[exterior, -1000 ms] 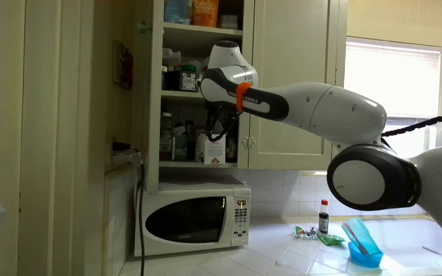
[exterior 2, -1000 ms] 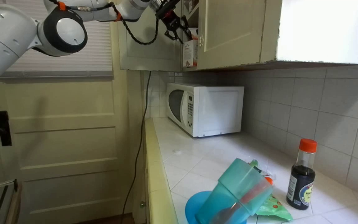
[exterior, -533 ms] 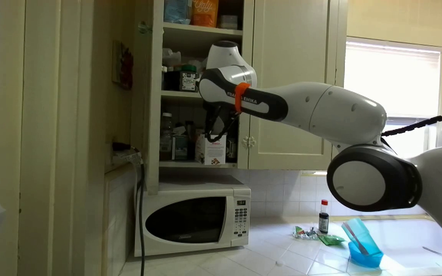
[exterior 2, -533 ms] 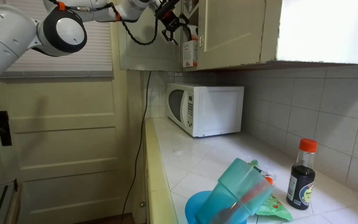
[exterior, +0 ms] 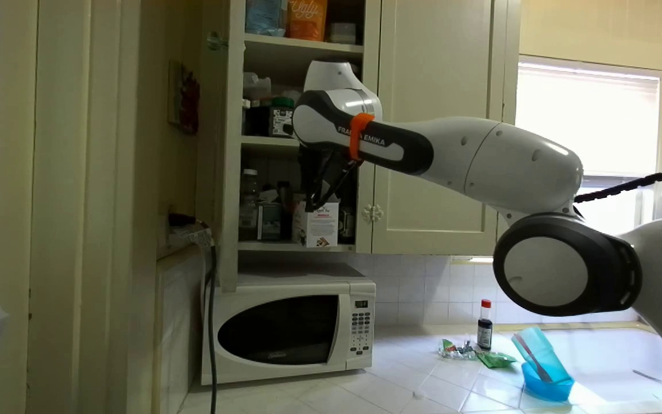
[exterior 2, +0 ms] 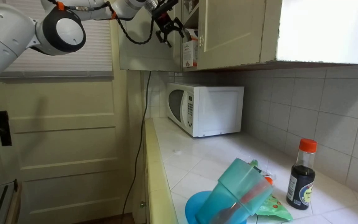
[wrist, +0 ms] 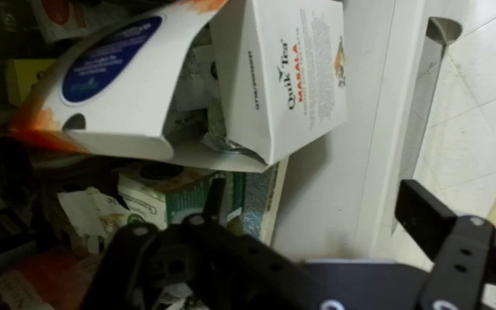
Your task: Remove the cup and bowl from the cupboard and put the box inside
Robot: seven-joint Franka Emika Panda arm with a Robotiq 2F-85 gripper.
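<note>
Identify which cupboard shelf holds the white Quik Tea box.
The lowest shelf: the white Quik Tea box stands at its front edge. The middle shelf bears the green-lidded jar; the upper shelf, the orange bag.

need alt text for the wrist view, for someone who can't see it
An open black gripper shows at the bottom, holding nothing, just below an opened white Quik Tea Masala box that sits on a pale cupboard shelf. Other packages crowd the dim left side, and white tiles show at right.
</note>
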